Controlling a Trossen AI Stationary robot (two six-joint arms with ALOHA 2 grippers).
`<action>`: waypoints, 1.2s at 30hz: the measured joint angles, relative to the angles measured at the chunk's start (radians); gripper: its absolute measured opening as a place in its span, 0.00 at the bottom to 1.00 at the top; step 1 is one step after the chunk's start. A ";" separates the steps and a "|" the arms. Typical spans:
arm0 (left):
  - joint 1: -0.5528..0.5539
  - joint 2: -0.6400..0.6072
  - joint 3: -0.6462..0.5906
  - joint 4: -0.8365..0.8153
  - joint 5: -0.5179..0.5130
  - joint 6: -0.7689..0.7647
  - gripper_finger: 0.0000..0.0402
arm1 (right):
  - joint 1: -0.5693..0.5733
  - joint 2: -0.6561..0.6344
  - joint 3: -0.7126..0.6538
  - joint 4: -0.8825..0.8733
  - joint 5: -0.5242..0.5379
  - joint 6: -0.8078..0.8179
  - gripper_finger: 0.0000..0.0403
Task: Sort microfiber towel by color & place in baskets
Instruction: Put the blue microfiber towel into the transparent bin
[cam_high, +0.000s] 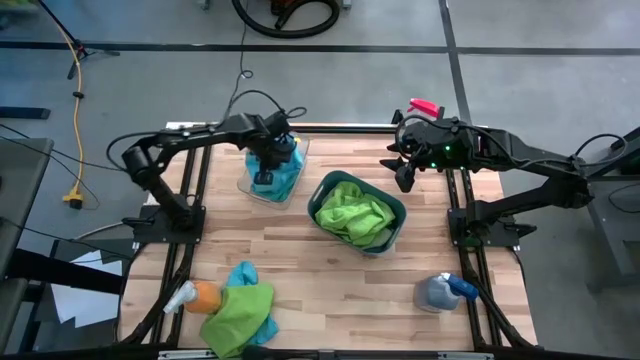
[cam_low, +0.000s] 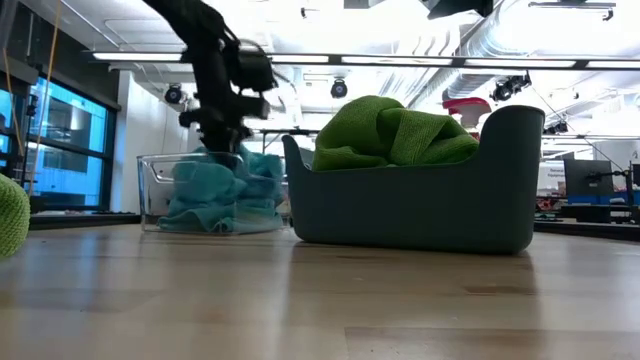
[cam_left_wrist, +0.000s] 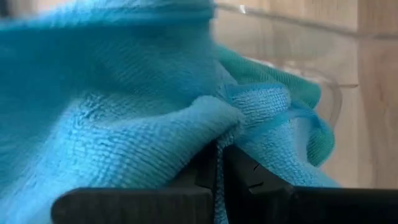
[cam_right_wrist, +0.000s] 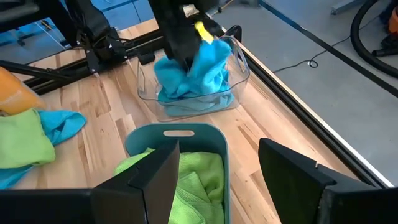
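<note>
Bench (cam_high: 300, 280) w/ teal tub (cam_high: 394, 212) mid, holding green towels (cam_high: 352, 215); clear tub (cam_high: 299, 171) by far edge takes blue. Left fingers (cam_left_wrist: 221, 163) pinch blue towel (cam_high: 272, 172) over clear tub, prob. dropping it in; right fingers (cam_right_wrist: 217, 171) spread, idle near far-right corner. Green/blue pile (cam_high: 240, 305) unsorted at near-left edge.

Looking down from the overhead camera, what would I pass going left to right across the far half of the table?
Left gripper shut on a blue towel inside the clear basket → teal-grey basket holding green towels → right gripper, open above the table's edge.
</note>
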 joint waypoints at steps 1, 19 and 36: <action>0.005 0.024 0.000 0.000 0.006 0.014 0.00 | 0.000 0.000 0.000 0.000 0.000 0.007 0.54; 0.004 0.279 0.007 0.089 0.096 0.037 0.00 | 0.000 0.002 0.000 0.000 0.000 0.027 0.54; -0.039 0.211 0.006 0.138 0.070 -0.013 0.32 | 0.000 0.002 0.000 0.000 0.000 0.041 0.54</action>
